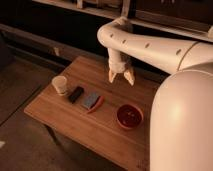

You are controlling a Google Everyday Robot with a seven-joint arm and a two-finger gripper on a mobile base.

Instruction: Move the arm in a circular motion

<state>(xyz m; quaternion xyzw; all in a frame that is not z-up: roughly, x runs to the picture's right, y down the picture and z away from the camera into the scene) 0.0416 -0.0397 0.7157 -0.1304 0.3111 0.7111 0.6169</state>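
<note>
The large white tubular arm [150,47] with small dark holes reaches in from the right across the top of the camera view. Its gripper [121,76] hangs pointing down over the far middle of the wooden table [75,125]. The two cream-tipped fingers [130,76] are spread apart and hold nothing. The gripper is above and left of the red bowl, well clear of the table surface.
On the table stand a paper cup [60,85] at the left, a small black object [76,94], a blue sponge on a red-orange item [92,101], and a red bowl [130,116] at the right. Dark shelving runs behind the table. Floor lies to the left.
</note>
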